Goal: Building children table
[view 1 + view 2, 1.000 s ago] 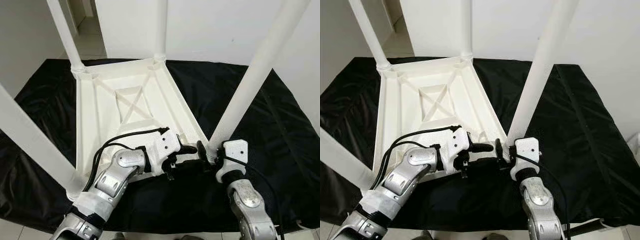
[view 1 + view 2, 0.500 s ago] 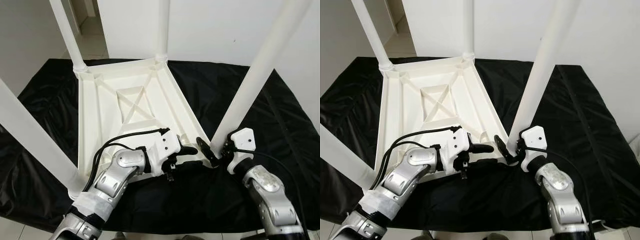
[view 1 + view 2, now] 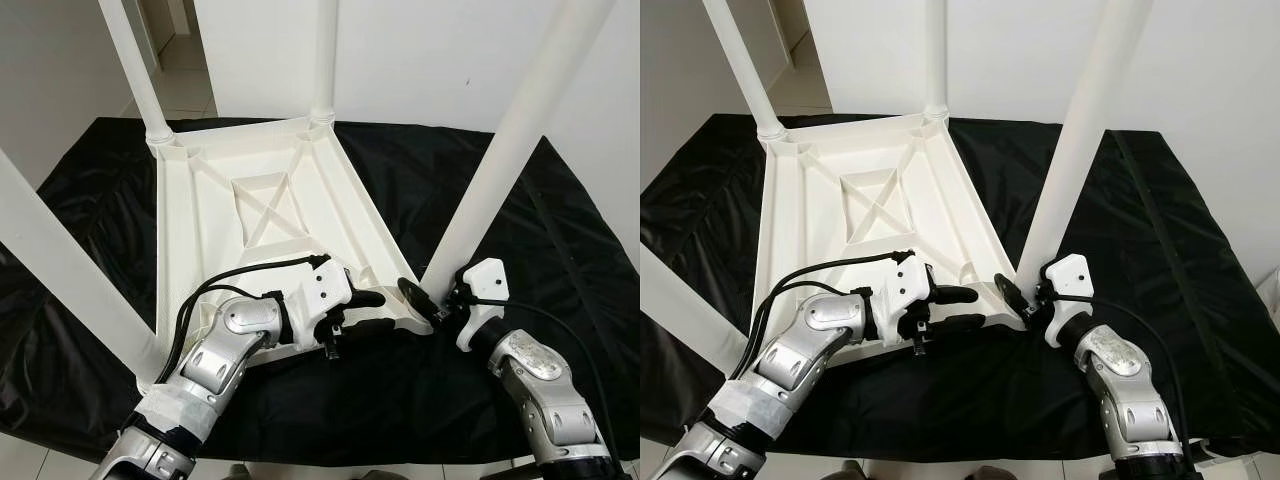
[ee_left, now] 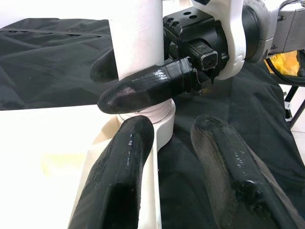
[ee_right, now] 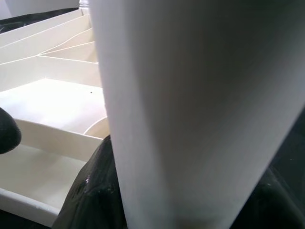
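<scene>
On the black cloth [image 3: 560,230] lies the white children's table [image 3: 250,220], upside down with its legs sticking up. Both grippers work at its near right corner. The right gripper [image 3: 1018,298] hugs the bottom of the near right leg [image 3: 500,160], fingers closed around it, probably to twist it tight. The left gripper [image 3: 368,312] is open over the table's edge, seemingly to steady it.

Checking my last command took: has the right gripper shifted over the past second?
Yes. The right gripper has swung to the robot's right around the base of the near-right table leg; its white wrist housing, earlier just right of the leg's foot, now sits slightly farther up and right.
</scene>
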`<state>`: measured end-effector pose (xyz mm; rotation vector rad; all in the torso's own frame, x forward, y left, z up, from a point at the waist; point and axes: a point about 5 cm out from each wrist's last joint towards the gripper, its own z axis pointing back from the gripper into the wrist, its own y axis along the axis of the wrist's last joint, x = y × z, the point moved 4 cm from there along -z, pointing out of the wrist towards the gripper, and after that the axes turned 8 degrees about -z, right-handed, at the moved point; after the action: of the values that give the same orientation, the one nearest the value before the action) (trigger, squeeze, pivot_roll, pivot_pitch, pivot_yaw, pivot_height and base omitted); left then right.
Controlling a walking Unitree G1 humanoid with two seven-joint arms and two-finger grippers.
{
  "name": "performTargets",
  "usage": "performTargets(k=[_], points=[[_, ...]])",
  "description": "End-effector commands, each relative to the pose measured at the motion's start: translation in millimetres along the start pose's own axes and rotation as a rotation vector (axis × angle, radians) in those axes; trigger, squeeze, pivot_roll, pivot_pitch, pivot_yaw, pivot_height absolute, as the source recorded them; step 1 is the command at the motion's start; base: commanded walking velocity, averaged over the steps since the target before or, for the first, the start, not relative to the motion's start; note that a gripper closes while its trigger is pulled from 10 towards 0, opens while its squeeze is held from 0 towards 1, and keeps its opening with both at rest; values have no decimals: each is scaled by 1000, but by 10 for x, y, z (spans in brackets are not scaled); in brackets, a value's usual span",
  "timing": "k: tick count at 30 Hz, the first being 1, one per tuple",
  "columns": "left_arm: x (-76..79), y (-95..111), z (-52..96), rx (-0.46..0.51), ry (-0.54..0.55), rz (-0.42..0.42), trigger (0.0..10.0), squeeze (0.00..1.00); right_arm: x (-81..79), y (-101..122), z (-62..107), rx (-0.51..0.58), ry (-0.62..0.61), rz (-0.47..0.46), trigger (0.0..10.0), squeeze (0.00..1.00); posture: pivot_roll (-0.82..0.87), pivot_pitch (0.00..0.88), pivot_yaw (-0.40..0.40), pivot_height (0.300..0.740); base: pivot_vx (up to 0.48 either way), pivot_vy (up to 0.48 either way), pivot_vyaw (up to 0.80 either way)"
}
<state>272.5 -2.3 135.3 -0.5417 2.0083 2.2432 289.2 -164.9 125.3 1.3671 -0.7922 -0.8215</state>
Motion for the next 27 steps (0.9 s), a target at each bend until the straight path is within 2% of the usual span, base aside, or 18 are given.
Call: performTargets(k=[1,6,13,16,19,22,24,25,26,27], points=[[19,0,-5,1,-8,-10,10000,0,-23,-55,2,-14,-17,-12,10000,0,-67,0,0,740,0,0,0],[22,8,-16,4,-12,-9,10000,0,-34,-59,-19,-1,-77,-32,10000,0,-71,0,3,740,0,0,0],[40,11,-18,6,-22,-8,10000,0,3,-15,-54,20,-275,-57,10000,0,-72,0,8,740,0,0,0],[42,11,-11,5,-24,-8,10000,0,-52,-21,-73,15,-379,-85,10000,0,-74,0,12,740,0,0,0],[43,11,-8,5,-25,-8,10000,0,-68,-24,-78,14,-400,-86,10000,0,-75,0,13,740,0,0,0],[51,8,-14,4,-29,-7,10000,0,-80,-58,-87,18,-513,-126,10000,0,-77,0,14,740,0,0,0],[51,8,-14,4,-29,-7,10000,0,-80,-58,-87,18,-513,-126,10000,0,-77,0,14,740,0,0,0],[57,8,-19,5,-31,-7,10000,0,-112,-84,-102,22,-597,-155,10000,0,-79,0,14,740,0,0,0],[57,8,-19,5,-31,-7,10000,0,-112,-84,-102,22,-597,-155,10000,0,-79,0,14,740,0,0,0],[60,11,-23,6,-32,-6,10000,0,-192,-101,-147,33,-655,-196,10000,0,-74,0,13,740,0,0,0]])
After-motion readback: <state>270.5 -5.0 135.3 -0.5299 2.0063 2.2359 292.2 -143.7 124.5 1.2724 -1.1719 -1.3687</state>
